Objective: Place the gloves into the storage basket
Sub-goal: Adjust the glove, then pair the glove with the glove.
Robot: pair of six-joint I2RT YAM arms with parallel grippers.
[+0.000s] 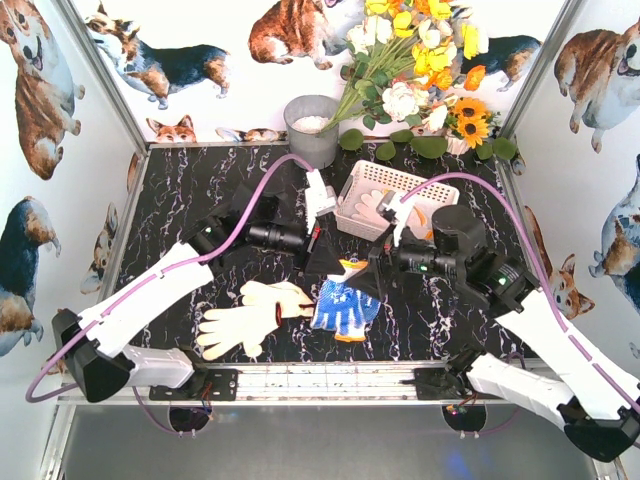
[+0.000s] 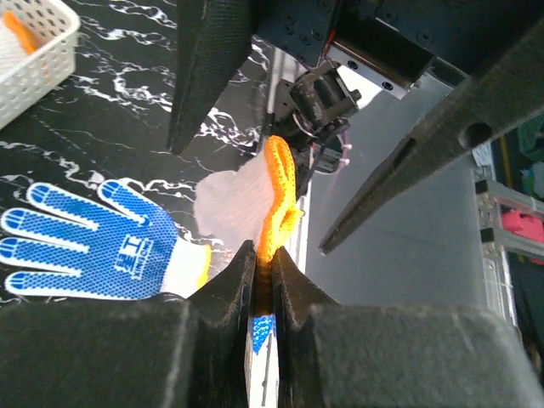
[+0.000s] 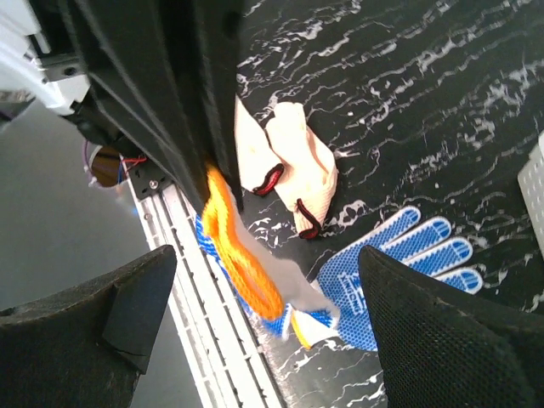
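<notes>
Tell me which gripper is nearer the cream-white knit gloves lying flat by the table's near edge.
Left. The left gripper, shut on an orange-cuffed glove, hangs just right of and beyond the cream-white knit gloves; the open right gripper is farther right, past the held glove.

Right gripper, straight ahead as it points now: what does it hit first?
Likely the orange-cuffed glove held by the shut left gripper, dead ahead of the open right gripper; depth is unclear.

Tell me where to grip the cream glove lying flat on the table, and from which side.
Probably mid-palm, from straight above: the cream glove lies flat on the table, so no side offers a raised edge, and the palm is its broadest part.
</notes>
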